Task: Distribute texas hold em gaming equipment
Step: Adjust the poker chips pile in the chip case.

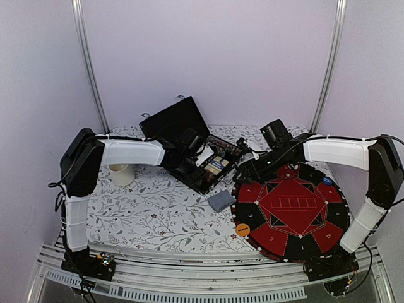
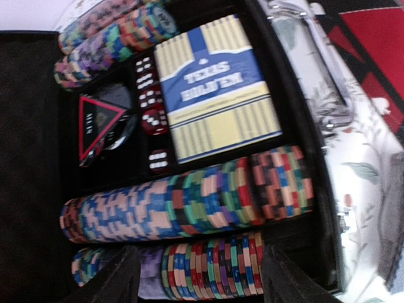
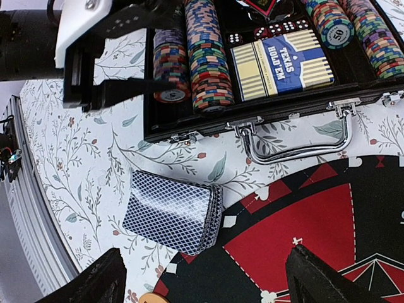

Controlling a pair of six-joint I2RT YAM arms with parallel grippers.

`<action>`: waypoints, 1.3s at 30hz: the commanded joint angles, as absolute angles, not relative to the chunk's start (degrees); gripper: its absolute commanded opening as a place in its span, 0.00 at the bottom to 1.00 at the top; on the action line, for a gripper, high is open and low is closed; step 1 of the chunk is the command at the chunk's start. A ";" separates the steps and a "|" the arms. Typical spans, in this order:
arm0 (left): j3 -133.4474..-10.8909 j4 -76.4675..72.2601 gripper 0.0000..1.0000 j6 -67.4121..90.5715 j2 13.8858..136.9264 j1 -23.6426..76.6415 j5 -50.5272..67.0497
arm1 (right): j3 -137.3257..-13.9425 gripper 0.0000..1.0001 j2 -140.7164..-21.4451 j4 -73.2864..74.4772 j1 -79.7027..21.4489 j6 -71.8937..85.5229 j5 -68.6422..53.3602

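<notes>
Soft, even light, barely any shadows. Overhead view grainy and washed out. Left wrist: chips smeared and soft, case interior near black. Right wrist sharper, glare flashing off the chrome handle, bottom corners out of focus.

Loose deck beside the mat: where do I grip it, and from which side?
From straight above, pinching the deck across its two long edges at mid-length. It lies flat on the tablecloth, slightly skewed, so a central squeeze should keep the cards together. The open right pincer is nearest.
</notes>
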State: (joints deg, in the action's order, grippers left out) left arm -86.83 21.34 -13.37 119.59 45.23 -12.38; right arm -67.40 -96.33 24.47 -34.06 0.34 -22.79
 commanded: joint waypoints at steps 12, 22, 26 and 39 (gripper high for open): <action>-76.89 17.95 0.67 -15.76 115.02 45.74 -16.00 | -67.14 0.90 -94.82 25.36 -34.02 -1.14 -22.58; -72.81 11.20 0.67 -16.82 113.71 46.67 -21.20 | -67.17 0.90 -94.85 25.58 -34.01 -1.23 -22.93; -74.38 10.70 0.67 -14.46 113.27 46.62 -16.89 | -66.98 0.90 -94.83 25.64 -34.01 -1.14 -22.94; -76.39 12.87 0.70 -12.96 109.80 46.44 -12.95 | -66.10 0.90 -93.94 25.88 -34.01 -1.23 -22.94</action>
